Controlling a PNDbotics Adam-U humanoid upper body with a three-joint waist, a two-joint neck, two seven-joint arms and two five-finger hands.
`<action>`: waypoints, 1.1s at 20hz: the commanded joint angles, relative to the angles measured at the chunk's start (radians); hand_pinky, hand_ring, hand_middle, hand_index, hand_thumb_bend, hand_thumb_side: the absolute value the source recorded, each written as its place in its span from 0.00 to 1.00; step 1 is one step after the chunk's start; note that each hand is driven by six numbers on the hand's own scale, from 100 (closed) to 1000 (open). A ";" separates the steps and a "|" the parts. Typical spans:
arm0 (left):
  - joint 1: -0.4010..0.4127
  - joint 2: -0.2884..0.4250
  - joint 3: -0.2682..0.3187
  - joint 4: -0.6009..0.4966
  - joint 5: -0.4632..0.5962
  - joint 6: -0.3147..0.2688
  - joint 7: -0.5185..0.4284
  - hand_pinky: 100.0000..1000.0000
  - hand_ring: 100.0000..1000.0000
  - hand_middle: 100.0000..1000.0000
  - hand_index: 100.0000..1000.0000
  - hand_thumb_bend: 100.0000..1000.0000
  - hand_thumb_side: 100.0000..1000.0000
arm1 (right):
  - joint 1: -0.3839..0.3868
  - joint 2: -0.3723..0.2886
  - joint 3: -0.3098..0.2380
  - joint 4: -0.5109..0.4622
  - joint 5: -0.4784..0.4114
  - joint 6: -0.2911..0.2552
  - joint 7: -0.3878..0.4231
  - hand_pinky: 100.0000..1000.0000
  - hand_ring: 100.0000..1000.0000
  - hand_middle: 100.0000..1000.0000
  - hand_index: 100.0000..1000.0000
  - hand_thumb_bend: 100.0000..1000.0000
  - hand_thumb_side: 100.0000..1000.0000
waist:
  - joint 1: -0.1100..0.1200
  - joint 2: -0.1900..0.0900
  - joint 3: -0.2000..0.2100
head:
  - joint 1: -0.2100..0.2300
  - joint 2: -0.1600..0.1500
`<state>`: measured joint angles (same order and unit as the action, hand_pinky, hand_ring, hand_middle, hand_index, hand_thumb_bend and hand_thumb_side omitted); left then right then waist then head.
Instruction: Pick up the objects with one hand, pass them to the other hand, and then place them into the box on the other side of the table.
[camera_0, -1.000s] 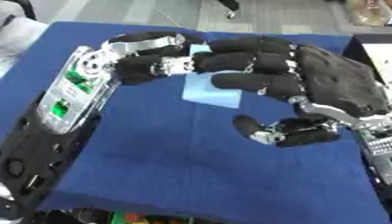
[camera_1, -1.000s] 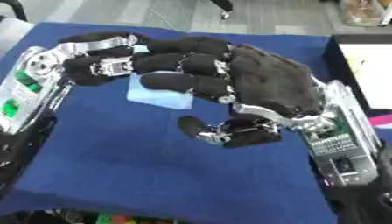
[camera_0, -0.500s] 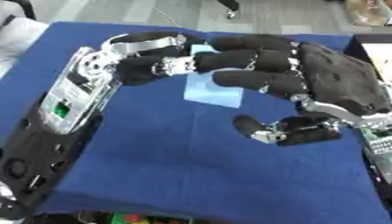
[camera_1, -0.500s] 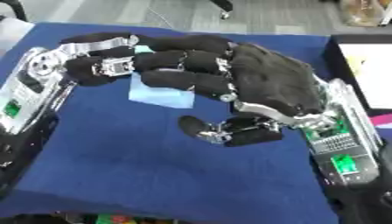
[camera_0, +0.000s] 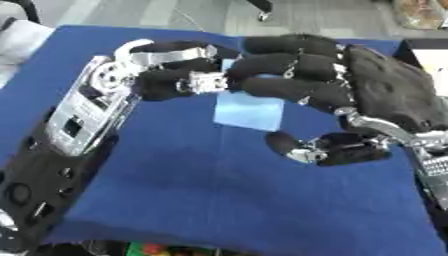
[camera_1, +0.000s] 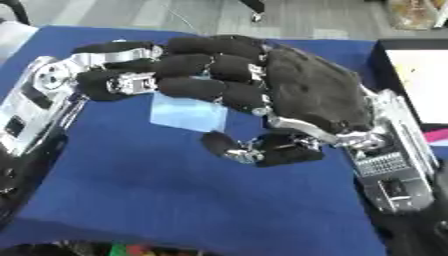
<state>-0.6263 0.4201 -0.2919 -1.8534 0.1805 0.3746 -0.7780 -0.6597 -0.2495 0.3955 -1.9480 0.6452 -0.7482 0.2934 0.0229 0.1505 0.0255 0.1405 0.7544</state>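
Pale blue square (camera_0: 249, 111) under both hands' fingertips, above blue cloth (camera_0: 219, 190)

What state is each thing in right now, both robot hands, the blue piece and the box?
Left robot hand: fingers curled, meeting the right's fingers.
Right robot hand: fingers curled over the light blue piece.
Light blue piece: hanging between both hands.
Box: open, at right edge.

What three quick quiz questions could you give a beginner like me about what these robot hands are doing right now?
1. True or false: the left hand and right hand meet above the blue cloth.
2. What colour is the flat piece between them?
3. The black box sits at which edge: A near, B the robot's right, C the robot's left?

Key: 1 true. 2 light blue. 3 B.
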 joint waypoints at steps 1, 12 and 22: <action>-0.018 0.001 -0.002 -0.026 0.003 0.014 -0.019 0.73 0.37 0.21 0.55 0.00 0.64 | -0.012 -0.013 -0.004 -0.015 0.015 0.001 -0.014 0.88 1.00 0.93 1.00 0.08 0.00 | 0.002 -0.015 -0.001 | -0.002 -0.001; -0.024 -0.005 -0.009 -0.048 0.008 0.018 -0.024 0.74 0.38 0.21 0.56 0.00 0.63 | -0.010 -0.015 -0.003 -0.020 0.057 0.009 -0.057 0.85 0.91 0.91 1.00 0.14 0.00 | 0.003 -0.015 -0.001 | -0.010 -0.001; -0.036 -0.017 -0.015 -0.058 0.017 0.021 -0.025 0.74 0.39 0.21 0.56 0.00 0.63 | -0.010 -0.016 -0.002 -0.024 0.103 0.023 -0.129 0.79 0.80 0.84 1.00 0.18 0.00 | 0.002 -0.016 -0.002 | -0.012 0.003</action>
<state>-0.6415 0.4109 -0.2948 -1.8741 0.1877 0.3840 -0.7853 -0.6552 -0.2540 0.4030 -1.9652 0.7328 -0.7352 0.1781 0.0236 0.1505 0.0239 0.1299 0.7546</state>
